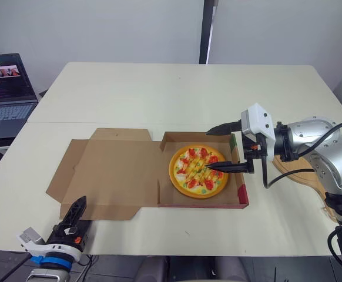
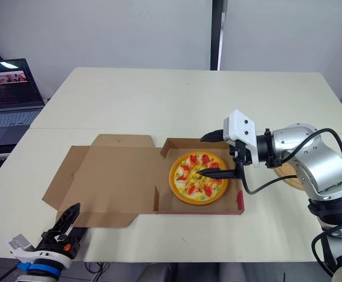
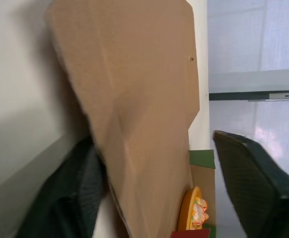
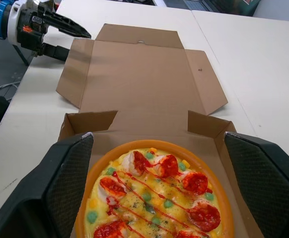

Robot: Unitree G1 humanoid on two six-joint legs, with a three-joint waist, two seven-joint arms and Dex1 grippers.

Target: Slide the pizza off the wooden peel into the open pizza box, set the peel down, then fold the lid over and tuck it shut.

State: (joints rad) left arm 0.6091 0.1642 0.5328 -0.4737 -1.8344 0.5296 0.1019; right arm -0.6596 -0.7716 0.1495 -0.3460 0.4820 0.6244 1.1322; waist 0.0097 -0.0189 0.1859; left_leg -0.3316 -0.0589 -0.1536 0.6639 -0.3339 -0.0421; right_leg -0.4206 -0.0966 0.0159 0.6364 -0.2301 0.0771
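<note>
The pizza [image 1: 198,171], orange-rimmed with red and green toppings, lies inside the tray of the open cardboard pizza box [image 1: 241,197]. The box lid [image 1: 112,170] lies flat on the table to the left of the tray. My right gripper [image 1: 218,148] hangs open just over the pizza's right half, one finger on each side, holding nothing. The wooden peel [image 1: 300,170] rests on the table under my right arm, mostly hidden. My left gripper [image 1: 74,214] is open at the table's front edge, by the lid's front left corner; the lid's edge [image 3: 134,124] stands between its fingers.
An open laptop [image 1: 6,88] sits on a side table at the far left. The white table [image 1: 177,94] stretches bare behind the box. Its front edge runs close to the box and my left gripper.
</note>
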